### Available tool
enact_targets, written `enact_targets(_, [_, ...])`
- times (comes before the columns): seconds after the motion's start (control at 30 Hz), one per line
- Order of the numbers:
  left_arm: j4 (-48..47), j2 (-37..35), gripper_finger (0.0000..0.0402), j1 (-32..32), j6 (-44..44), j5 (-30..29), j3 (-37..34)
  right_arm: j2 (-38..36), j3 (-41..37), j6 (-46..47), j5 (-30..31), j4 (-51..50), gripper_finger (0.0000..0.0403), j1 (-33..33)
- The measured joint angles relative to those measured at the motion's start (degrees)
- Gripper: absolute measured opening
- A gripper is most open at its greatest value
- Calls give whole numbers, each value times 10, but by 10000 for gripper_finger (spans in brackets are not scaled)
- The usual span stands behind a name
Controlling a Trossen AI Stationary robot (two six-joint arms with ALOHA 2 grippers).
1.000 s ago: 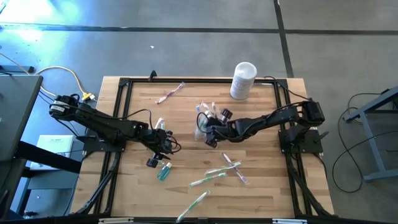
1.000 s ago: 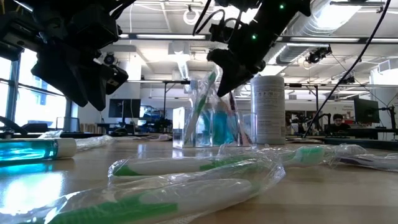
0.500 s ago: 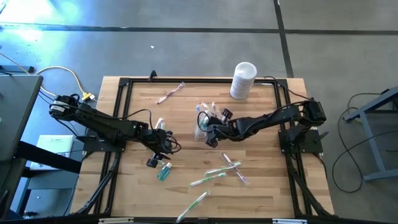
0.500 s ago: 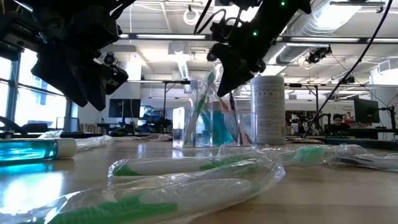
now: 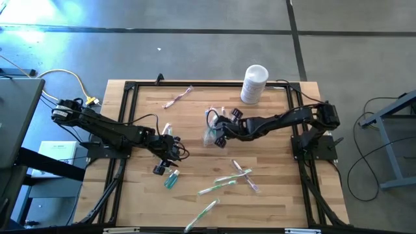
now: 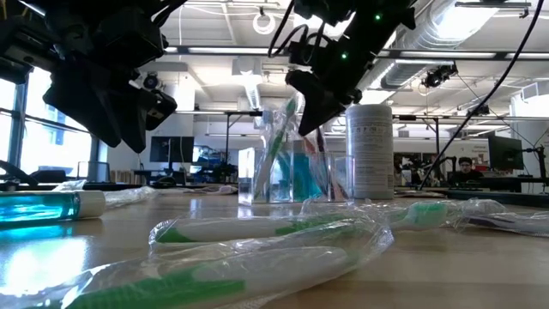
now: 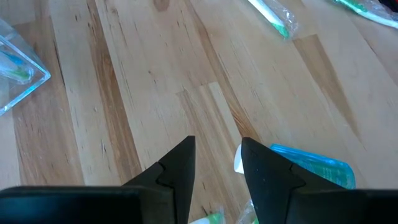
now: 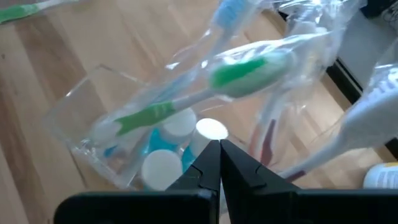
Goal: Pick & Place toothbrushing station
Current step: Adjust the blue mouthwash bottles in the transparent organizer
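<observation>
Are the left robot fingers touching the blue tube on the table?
Apart. The left wrist view shows the fingers open with wood between them, the teal plastic tube lying beyond.

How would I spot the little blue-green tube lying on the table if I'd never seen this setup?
Start at the wooden table and find the left arm's gripper, hovering near the table's middle. Just in front of it lies a small teal tube with a white cap, flat on the wood. Unlike the slim wrapped toothbrushes scattered to its right, it is short, stubby and see-through blue-green.
</observation>
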Motion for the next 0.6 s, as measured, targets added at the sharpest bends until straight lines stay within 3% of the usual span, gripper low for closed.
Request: enact_targets(0.6, [5, 0, 127, 0, 1, 0, 0, 15, 0, -30, -61, 35, 2, -43])
